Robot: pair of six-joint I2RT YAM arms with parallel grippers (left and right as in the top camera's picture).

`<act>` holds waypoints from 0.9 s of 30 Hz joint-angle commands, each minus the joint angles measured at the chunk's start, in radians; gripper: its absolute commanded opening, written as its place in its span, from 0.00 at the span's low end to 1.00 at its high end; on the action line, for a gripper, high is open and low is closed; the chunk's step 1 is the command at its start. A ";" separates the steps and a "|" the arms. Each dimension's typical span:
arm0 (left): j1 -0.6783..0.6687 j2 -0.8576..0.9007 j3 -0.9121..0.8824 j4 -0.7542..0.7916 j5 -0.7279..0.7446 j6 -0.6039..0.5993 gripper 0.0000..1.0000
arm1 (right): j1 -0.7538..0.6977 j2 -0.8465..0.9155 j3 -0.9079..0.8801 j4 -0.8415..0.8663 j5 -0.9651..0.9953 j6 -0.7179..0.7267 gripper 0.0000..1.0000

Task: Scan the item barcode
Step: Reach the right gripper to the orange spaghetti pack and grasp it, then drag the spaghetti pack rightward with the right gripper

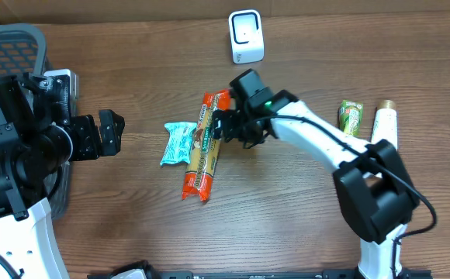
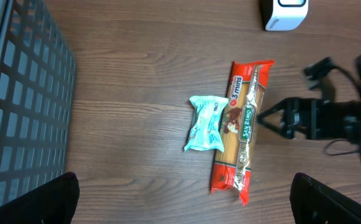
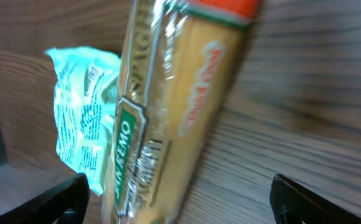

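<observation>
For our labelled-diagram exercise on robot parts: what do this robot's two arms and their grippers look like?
The right arm has white links, blocky black joints, a thin black cable along it and a green light near the wrist. The left arm shows bulky black housings and one white link. The left gripper and right gripper are black, two-fingered.

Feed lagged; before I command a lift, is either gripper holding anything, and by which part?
Nothing is held. The right gripper stands open beside the spaghetti pack, not closed on it; the left gripper hangs open, apart from it.
</observation>
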 commanded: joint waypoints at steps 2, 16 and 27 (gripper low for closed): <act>0.004 0.004 -0.004 0.001 0.012 0.019 1.00 | 0.046 0.043 -0.004 0.048 -0.007 0.018 0.93; 0.004 0.004 -0.004 0.001 0.012 0.019 1.00 | 0.097 0.110 -0.004 0.110 0.023 0.018 0.53; 0.004 0.004 -0.004 0.001 0.012 0.019 1.00 | 0.053 0.109 -0.003 0.049 -0.153 0.017 0.08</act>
